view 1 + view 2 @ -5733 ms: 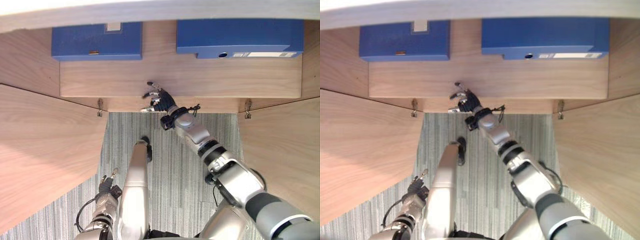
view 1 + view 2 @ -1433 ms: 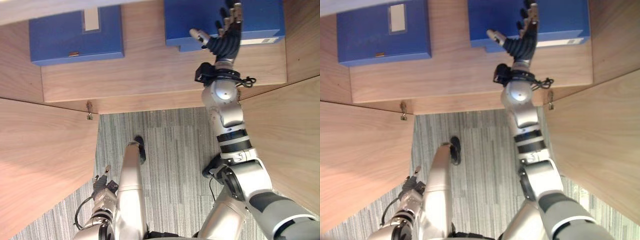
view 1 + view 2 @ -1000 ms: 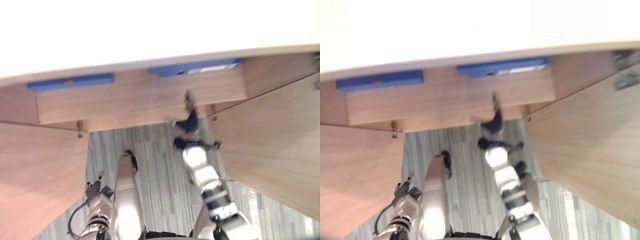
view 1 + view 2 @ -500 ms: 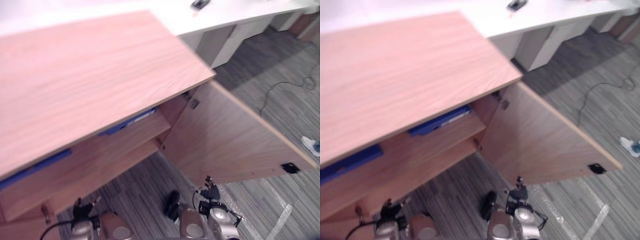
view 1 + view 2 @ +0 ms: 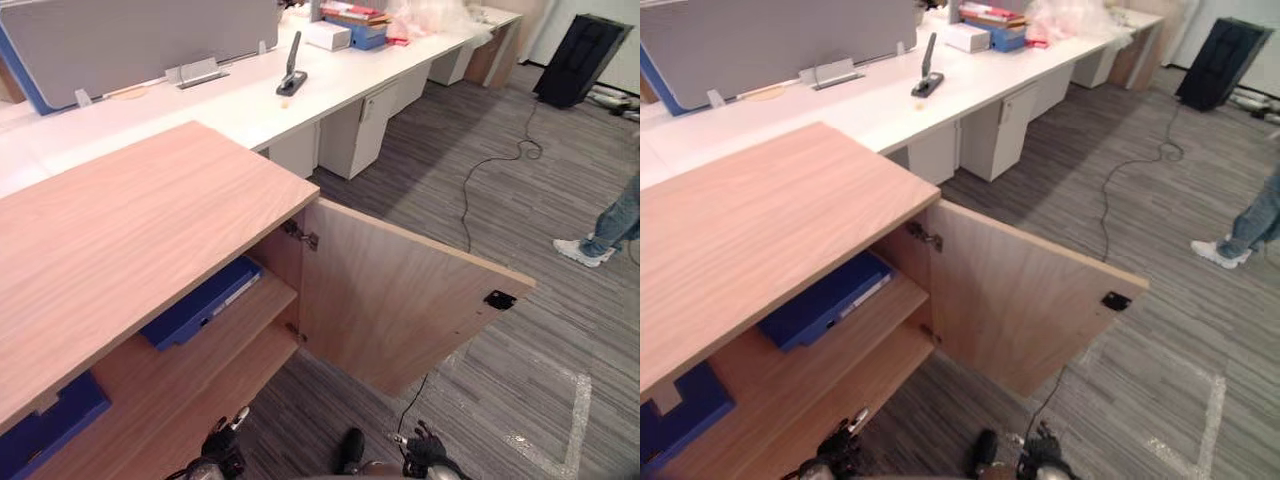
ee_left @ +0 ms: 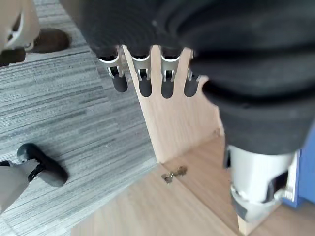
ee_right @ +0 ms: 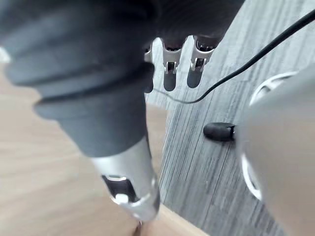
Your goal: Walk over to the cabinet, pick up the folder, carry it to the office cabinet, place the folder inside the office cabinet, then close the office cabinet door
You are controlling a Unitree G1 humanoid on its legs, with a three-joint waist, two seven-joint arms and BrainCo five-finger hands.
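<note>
I saw the blue folder (image 5: 205, 303) lying flat on the cabinet shelf (image 5: 250, 318) beside the open door (image 5: 400, 310) | left hand (image 5: 222, 458) and right hand (image 5: 425, 460) hung low, fingers (image 6: 142, 81) loosely straight, holding nothing | I judged the folder stiff, boxy, fairly light but smooth-skinned; I'd take it across the spine edge, thumb on top

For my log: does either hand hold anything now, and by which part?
Nothing is held. Left hand and right hand are open, empty; a flat blue folder lies inside the wooden cabinet.
</note>
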